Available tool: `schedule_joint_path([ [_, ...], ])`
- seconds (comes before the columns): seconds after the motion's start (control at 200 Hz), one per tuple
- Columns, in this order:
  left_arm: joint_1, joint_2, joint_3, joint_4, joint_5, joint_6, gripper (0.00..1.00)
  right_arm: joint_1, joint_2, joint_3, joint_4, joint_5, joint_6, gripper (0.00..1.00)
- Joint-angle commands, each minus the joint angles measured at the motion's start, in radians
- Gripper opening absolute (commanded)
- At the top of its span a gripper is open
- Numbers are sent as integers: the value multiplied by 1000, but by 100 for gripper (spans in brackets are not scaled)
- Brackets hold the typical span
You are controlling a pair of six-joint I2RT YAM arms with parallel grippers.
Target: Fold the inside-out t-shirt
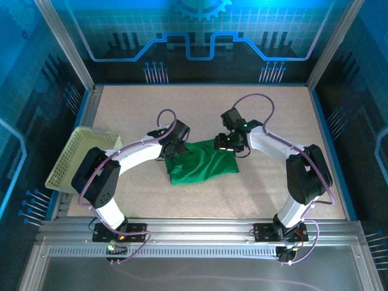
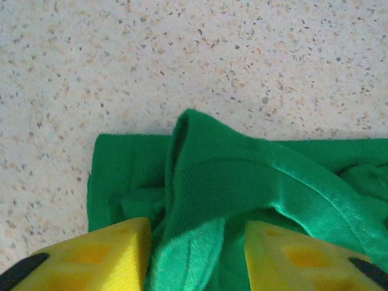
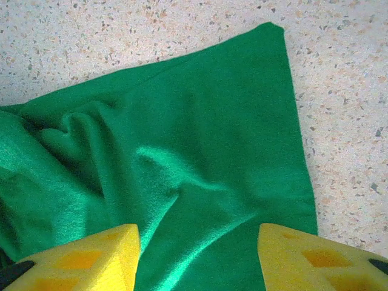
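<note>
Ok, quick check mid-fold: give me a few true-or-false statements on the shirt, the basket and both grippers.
1. The t-shirt is in the basket. False: it lies on the table, apart from the basket.
2. The basket sits at the table's left edge. True.
3. The t-shirt lies flat and smooth. False: it is bunched, with creases.
4. The right gripper is open over the cloth. True.
5. The left gripper hangs over bare table. False: a ridge of cloth runs between its open fingers.
</note>
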Motion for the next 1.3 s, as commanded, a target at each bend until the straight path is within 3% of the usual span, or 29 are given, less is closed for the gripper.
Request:
schedule_joint_path([
  [0.0,53,24,-6,37,43,41,33,10,17,12,-13,19,-13,55],
  [0.115,95,13,-45,96,96,83,13,8,41,5,2,23,-23,55],
  [0.23,141,-17,-81,136,145,123,10,4,89,-2,25,22,-31,55],
  [0.41,223,-49,-124,149,187,143,16,-27,168,-26,36,62,-4,54],
  [0.55,259,-75,-141,115,148,157,23,-25,160,-42,54,62,-14,53],
  [0.68,256,-110,-109,51,143,203,40,5,91,-25,31,60,-55,56],
  [0.765,219,-175,-102,-6,116,211,49,22,36,-13,-2,70,-70,58],
  [0.82,171,-229,-108,-49,81,212,61,24,-2,-21,-17,73,-71,60],
  [0.965,21,-340,-164,-134,30,138,71,26,-94,-79,-21,71,-72,60],
  [1.171,-131,-308,-228,-151,59,0,72,38,-131,-154,11,55,-52,61],
  [1.296,-137,-273,-281,-93,71,-35,61,36,-86,-148,29,49,-58,61],
])
